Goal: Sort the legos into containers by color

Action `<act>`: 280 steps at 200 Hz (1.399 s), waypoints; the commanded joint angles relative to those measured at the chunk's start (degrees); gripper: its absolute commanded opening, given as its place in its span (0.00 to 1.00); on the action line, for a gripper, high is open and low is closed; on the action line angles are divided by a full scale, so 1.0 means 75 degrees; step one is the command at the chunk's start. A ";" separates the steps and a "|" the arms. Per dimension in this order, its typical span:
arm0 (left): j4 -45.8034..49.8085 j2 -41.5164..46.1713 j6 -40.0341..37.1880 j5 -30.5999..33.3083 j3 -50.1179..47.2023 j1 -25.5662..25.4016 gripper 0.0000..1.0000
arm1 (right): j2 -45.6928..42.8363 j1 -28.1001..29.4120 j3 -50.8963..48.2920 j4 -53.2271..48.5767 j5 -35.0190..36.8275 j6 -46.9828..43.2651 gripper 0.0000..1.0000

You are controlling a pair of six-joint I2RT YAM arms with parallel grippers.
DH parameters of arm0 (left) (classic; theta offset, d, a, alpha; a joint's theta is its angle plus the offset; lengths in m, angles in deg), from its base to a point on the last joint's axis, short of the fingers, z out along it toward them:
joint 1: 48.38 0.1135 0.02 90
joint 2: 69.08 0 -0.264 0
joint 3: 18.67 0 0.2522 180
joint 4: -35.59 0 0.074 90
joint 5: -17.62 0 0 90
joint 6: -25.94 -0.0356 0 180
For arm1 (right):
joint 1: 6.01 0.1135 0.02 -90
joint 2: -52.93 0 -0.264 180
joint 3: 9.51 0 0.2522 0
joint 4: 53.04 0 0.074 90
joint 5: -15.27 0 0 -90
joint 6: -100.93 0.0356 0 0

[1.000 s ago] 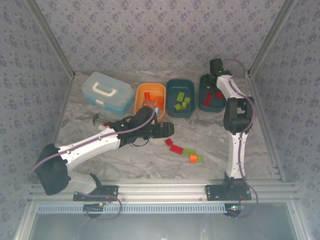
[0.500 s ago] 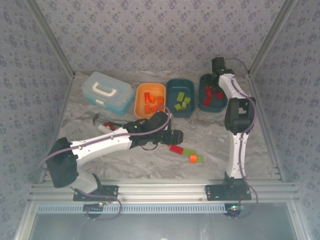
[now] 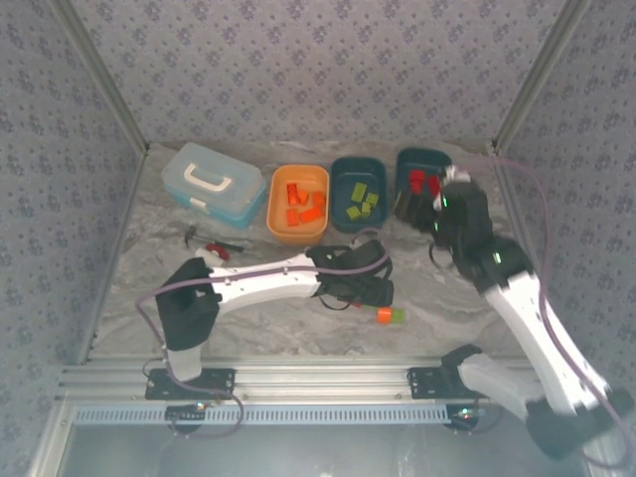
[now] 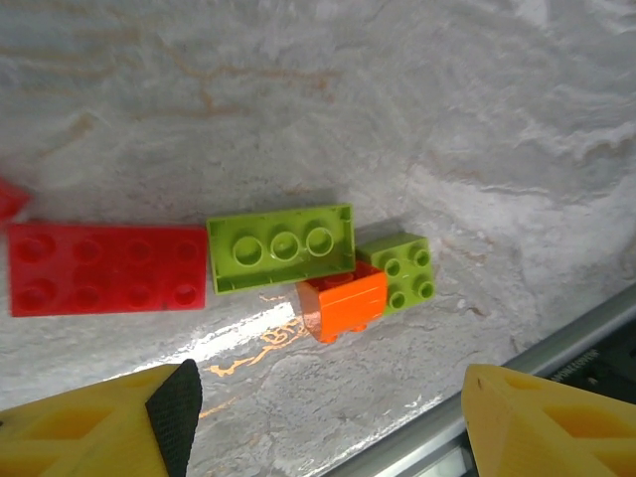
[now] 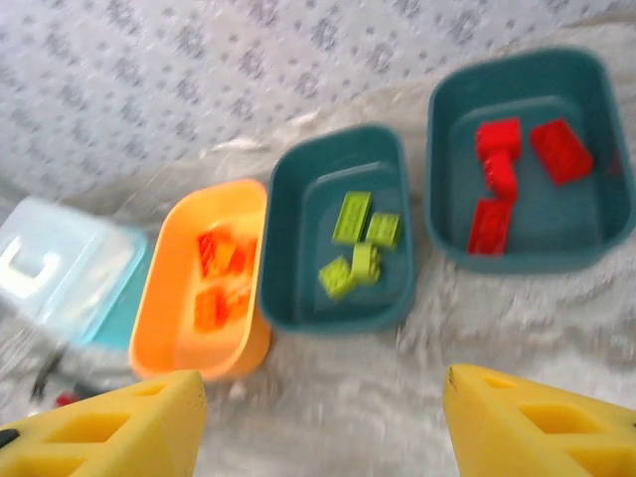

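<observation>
Your left gripper hovers low over the counter, fingers spread wide w/ nothing between them. Right under it, close to the counter's near edge, sits a loose cluster. A long red brick is on the left, w/ a long lime brick end-to-end just beside it. An orange brick is tucked against that lime one's near side and touches a small lime brick on the right. The orange one looks tipped, not studs-up.

All look like hard, light, smooth plastic, so prob. no crush risk, but they'll skid or pop out if pinched off-centre. Take each across its short width, pads on the flat side walls, mid-length. Red has free long sides. Orange is hemmed in, so expect its neighbours to get nudged.

Your right gripper is spread too, empty, up above the far row of bins. The orange bin on the left has orange bricks, the middle teal bin has lime, and the right teal bin has red. A light blue case sits left of the orange bin.
</observation>
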 commanded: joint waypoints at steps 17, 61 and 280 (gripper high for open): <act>0.0778 -0.0908 0.0705 -0.0127 0.0913 -0.0224 0.72 | -0.1538 0.0570 -0.0844 -0.2040 -0.0426 0.0870 0.66; 0.1449 -0.1735 0.0910 -0.0090 0.1760 -0.0325 0.72 | -0.2050 0.0806 -0.0506 -0.2696 -0.0107 0.0839 0.66; 0.2232 -0.1098 0.0701 0.1027 0.1786 -0.0414 0.25 | -0.2300 0.0821 0.0083 -0.2512 -0.1055 0.0282 0.67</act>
